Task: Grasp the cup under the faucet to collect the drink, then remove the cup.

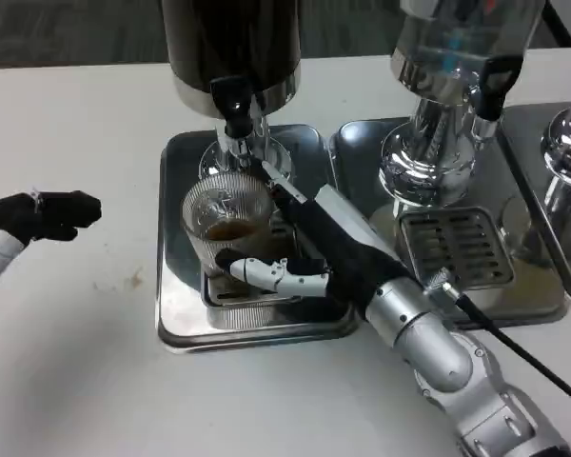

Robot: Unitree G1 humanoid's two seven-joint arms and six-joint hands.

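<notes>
At the left edge of the frame, the robot's left hand hovers above the white table with its dark fingers curled in and nothing in them; its forearm is cut off by the frame edge. Right of it, in the centre, one ribbed glass cup holding a little brown drink stands on the drip grate of a steel tray, directly under the black faucet of a dark dispenser whose top runs out of the frame. The right hand, reaching in from the lower right, is wrapped around the cup's right side, one white finger crossing its front near the base; the fingers behind the glass are hidden. Three dispensers can be counted across the top: the dark one, a clear-bodied one at upper right above a second tray, and a third mostly cut off at the right edge.
</notes>
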